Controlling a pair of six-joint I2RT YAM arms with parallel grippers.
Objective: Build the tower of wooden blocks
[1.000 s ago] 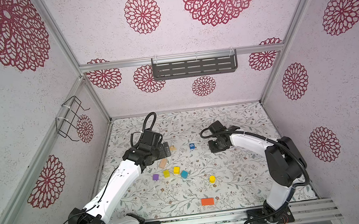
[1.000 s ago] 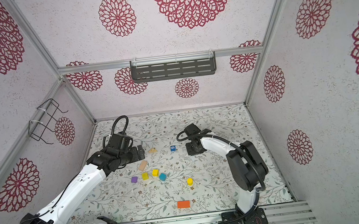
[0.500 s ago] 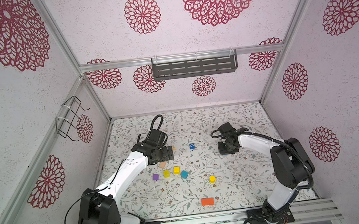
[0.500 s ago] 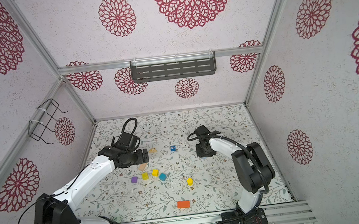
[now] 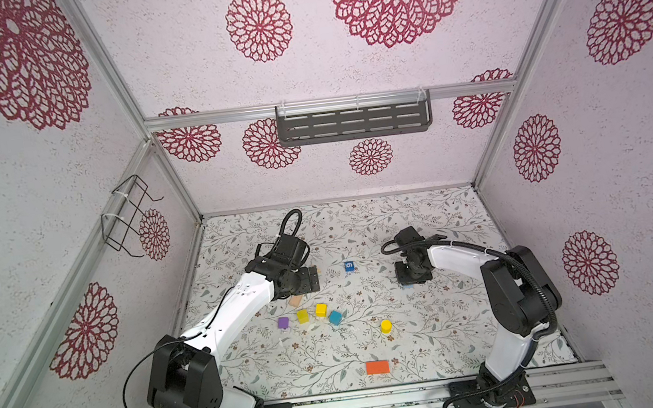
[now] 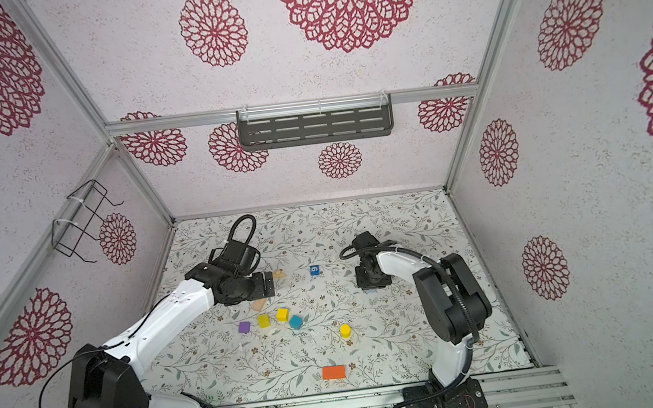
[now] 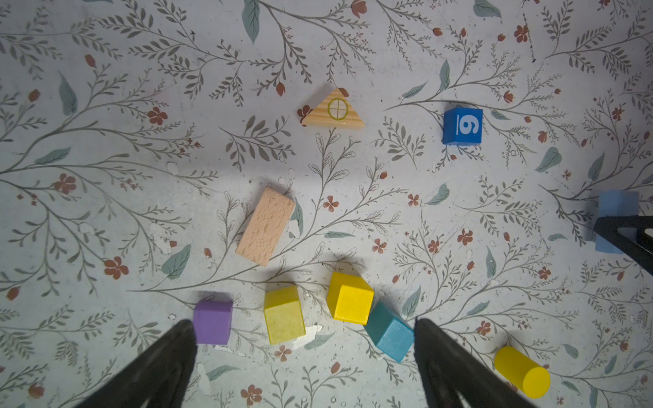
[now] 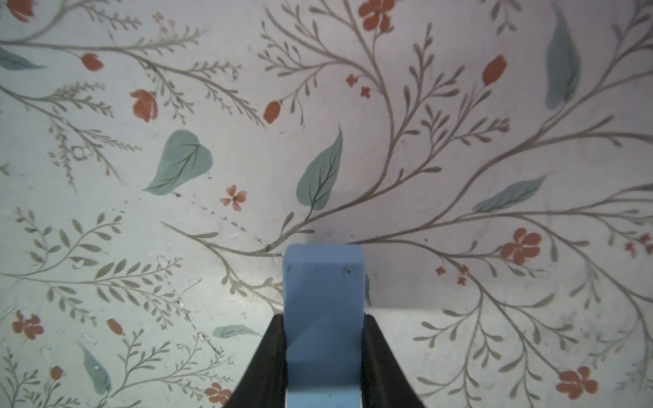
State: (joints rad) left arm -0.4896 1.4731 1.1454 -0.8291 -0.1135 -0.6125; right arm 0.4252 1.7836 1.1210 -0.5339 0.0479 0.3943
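Your left gripper (image 7: 304,326), jaws fully spread and empty, hovers over the loose blocks (image 7: 349,298) on the mat (image 7: 106,106); a skewed descent may scatter them. Your right gripper (image 8: 323,319) pinches the light blue block (image 8: 323,282); releasing it tilted may topple it.

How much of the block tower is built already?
Done: nothing is stacked yet. In hand: the right gripper is shut on the light blue block, and the left gripper hangs open. Left: everything. The purple cube, teal cube, tan block, blue "6" cube, yellow cylinder and orange block all lie unstacked on the mat.
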